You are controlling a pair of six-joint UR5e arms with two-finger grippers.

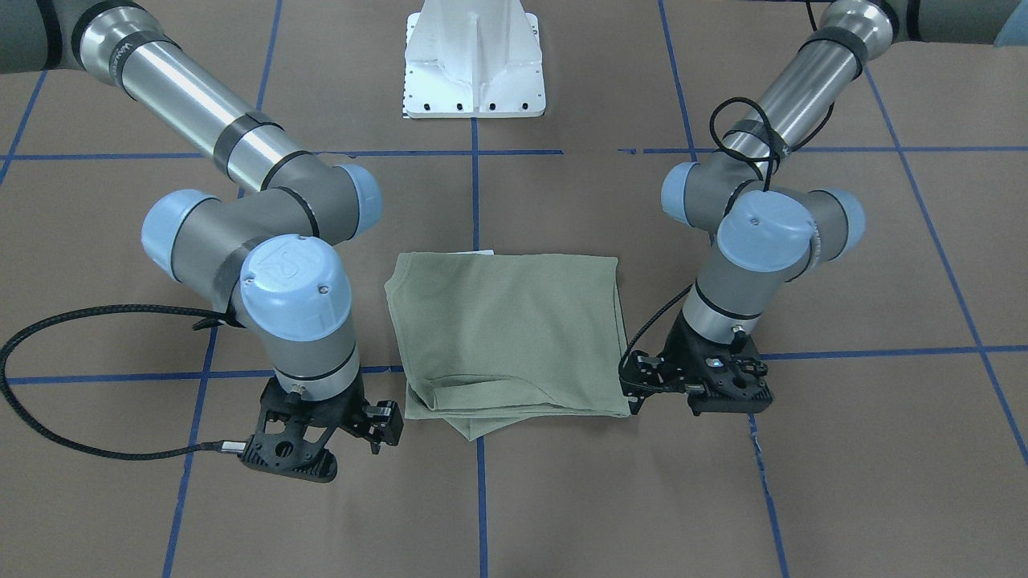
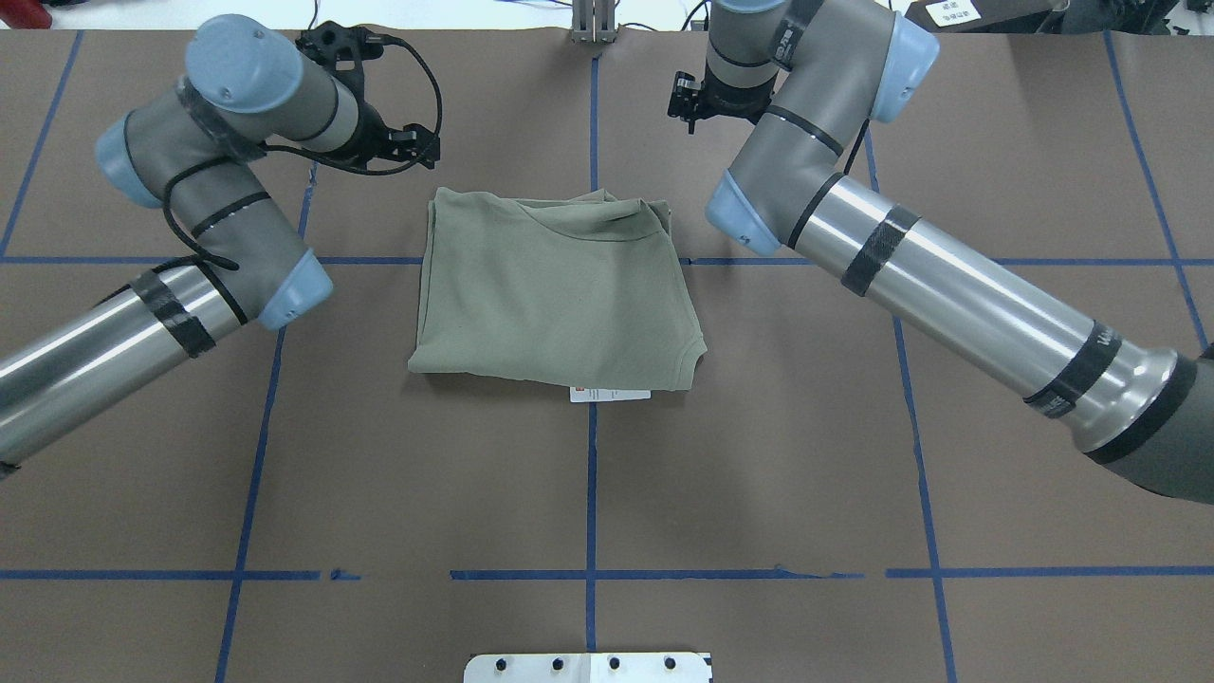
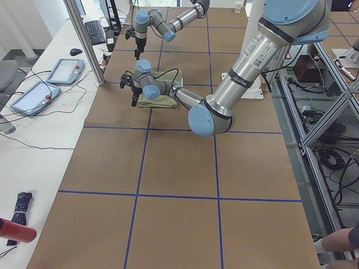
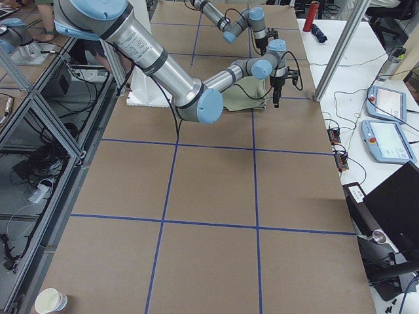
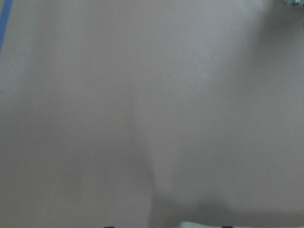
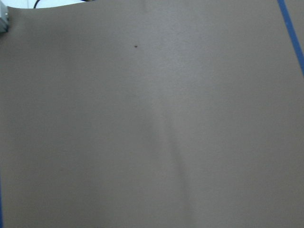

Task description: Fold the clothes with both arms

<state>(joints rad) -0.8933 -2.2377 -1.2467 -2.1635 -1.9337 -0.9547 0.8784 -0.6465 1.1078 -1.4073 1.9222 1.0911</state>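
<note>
The clothes are one sage-green shirt (image 2: pixel 550 285), folded into a rough rectangle at the table's middle, with its white neck label (image 2: pixel 610 393) peeking out at the edge nearest the robot. My left gripper (image 2: pixel 417 147) points down beside the shirt's far left corner, a short way off the cloth. My right gripper (image 2: pixel 685 95) hangs off the far right corner, farther from the fabric. In the front-facing view the left gripper (image 1: pixel 634 385) and right gripper (image 1: pixel 384 424) flank the shirt (image 1: pixel 506 329). Neither touches it. Their fingers are open. Both wrist views show only bare table.
The brown table cover carries a grid of blue tape lines. The white pedestal base (image 1: pixel 474 64) stands at the robot's side. Side benches hold tablets (image 3: pixel 63 70) and a keyboard. A paper cup (image 4: pixel 51 301) sits at a near corner. A person's hand (image 3: pixel 336 241) is off-table.
</note>
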